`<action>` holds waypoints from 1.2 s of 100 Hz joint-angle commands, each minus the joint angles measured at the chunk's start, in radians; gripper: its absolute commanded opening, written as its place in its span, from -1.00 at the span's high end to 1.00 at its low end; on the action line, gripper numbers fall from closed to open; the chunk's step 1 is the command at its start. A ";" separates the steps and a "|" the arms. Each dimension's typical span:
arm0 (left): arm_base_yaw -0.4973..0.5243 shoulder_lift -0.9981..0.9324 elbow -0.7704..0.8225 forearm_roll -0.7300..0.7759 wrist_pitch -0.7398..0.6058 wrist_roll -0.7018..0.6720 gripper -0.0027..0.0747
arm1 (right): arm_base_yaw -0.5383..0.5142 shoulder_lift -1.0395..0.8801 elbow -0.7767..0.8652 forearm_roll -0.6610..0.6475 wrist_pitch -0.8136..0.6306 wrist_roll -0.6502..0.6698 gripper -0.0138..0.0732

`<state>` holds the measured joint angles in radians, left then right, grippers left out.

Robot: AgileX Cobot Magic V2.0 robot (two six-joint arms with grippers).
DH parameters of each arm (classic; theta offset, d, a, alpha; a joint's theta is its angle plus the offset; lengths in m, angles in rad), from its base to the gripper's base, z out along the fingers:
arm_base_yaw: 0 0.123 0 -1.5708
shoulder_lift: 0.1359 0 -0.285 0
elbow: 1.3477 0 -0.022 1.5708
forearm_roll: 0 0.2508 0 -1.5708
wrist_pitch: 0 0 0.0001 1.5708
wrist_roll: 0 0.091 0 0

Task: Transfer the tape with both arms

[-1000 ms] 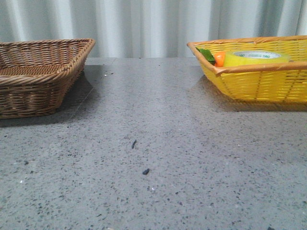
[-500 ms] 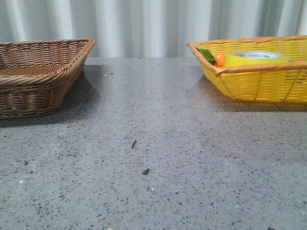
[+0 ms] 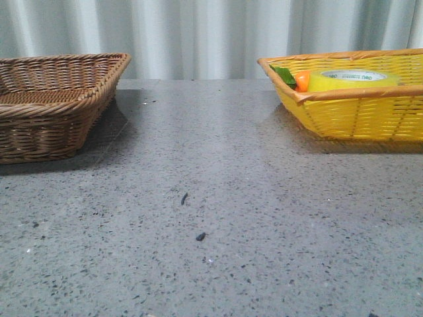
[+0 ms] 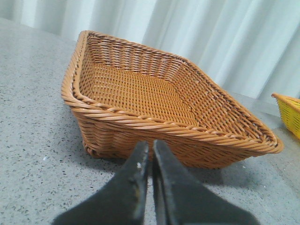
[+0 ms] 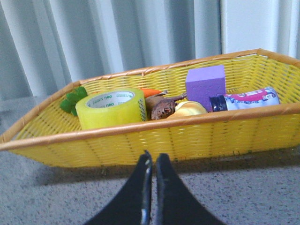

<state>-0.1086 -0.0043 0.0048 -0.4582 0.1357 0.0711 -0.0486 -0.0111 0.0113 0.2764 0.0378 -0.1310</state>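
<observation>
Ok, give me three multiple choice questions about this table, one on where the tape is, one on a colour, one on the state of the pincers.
1. Where is the tape?
A. brown basket
B. yellow basket
C. bare table

2. What colour is the block in the yellow basket?
A. purple
B. red
C. white

3. How are the two pincers?
A. both shut, empty
B. both wide open
C. one holds the tape

Answers: 1 B, the roll sits inside the yellow basket. 2 A, the cube is purple. 3 A, left pincer and right pincer show fingers together, holding nothing.
</observation>
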 commanded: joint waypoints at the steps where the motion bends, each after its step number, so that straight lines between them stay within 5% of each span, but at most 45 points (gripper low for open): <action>1: 0.002 -0.027 0.006 -0.014 -0.080 0.001 0.98 | -0.008 -0.017 0.022 0.040 -0.092 -0.002 0.82; 41: 0.002 -0.027 0.006 -0.014 -0.095 0.001 0.98 | -0.008 -0.017 0.022 0.138 -0.077 -0.002 0.82; 65: 0.002 -0.027 0.006 -0.172 -0.136 0.001 0.98 | -0.008 -0.017 0.020 0.473 -0.073 -0.002 0.82; 102: 0.002 -0.011 -0.109 -0.112 -0.069 0.003 0.98 | -0.008 -0.017 -0.078 0.450 -0.015 -0.015 0.82; 120: 0.002 0.107 -0.288 0.071 0.091 0.003 0.98 | -0.008 0.001 -0.244 0.237 0.112 -0.023 0.82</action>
<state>-0.1086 0.0267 -0.1669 -0.4625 0.2154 0.0711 -0.0486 -0.0111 -0.1176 0.6367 0.1442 -0.1402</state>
